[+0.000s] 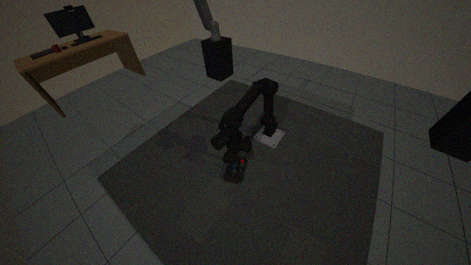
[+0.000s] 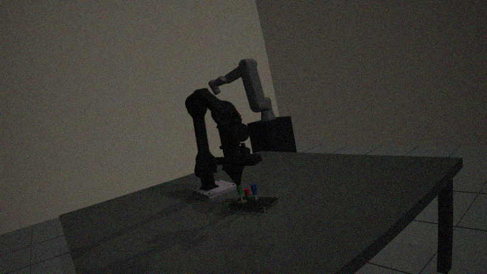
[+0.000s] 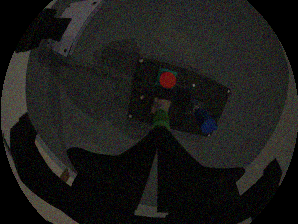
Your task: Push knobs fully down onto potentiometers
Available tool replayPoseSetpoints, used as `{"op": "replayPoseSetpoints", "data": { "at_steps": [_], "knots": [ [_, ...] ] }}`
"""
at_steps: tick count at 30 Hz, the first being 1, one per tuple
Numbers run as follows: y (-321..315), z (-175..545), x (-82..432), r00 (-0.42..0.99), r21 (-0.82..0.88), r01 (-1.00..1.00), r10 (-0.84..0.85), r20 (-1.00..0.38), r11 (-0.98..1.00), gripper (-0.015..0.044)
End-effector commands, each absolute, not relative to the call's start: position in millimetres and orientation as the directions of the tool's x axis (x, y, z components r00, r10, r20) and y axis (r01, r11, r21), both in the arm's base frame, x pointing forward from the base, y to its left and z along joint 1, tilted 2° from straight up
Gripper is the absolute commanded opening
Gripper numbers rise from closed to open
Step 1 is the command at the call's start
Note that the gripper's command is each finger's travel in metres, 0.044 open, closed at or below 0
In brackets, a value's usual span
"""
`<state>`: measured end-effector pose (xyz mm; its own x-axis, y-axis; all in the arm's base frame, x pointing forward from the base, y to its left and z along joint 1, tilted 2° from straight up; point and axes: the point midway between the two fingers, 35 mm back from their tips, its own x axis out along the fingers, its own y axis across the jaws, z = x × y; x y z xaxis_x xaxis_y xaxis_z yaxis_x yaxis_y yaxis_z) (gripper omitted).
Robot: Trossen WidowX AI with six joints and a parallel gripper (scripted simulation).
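Note:
The dark circuit board (image 1: 233, 178) (image 2: 265, 204) (image 3: 137, 82) stands on the table. A green knob (image 2: 239, 189) (image 3: 161, 119) stands high above its potentiometer (image 3: 161, 104), with pale shaft showing below it. A blue knob (image 1: 234, 166) (image 2: 254, 189) (image 3: 209, 125) also stands high, with shaft showing below. A red knob (image 1: 242, 161) (image 2: 246, 192) (image 3: 168, 80) sits low, close on a teal-green potentiometer. My gripper (image 2: 238, 184) (image 3: 160, 130) is shut and empty, its tips at the top of the green knob, seemingly touching it. The fingertips hide part of the green knob's top in the wrist view.
The arm's pale base plate (image 1: 278, 137) (image 2: 218, 189) (image 3: 80, 25) is on the table (image 1: 296, 204) (image 2: 306, 221) behind the board. The blue knob is beside the green one, toward the board's other end. A desk (image 1: 75, 49) and a grey arm (image 2: 252, 84) on a black pedestal (image 2: 273, 134) stand farther off.

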<state>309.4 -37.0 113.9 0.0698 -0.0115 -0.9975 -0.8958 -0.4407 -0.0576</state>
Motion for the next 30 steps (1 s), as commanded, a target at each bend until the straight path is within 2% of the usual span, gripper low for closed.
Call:
{"op": "replayPoseSetpoints", "data": {
  "at_steps": [1, 30],
  "knots": [
    [-36.5, 107.1, 310.7, 0.066, -0.057, -0.895, -0.006, -0.998, -0.443, 0.0],
    [-36.6, 96.2, 311.4, 0.066, -0.057, -0.895, -0.006, -0.998, -0.443, 0.0]
  ]
}}
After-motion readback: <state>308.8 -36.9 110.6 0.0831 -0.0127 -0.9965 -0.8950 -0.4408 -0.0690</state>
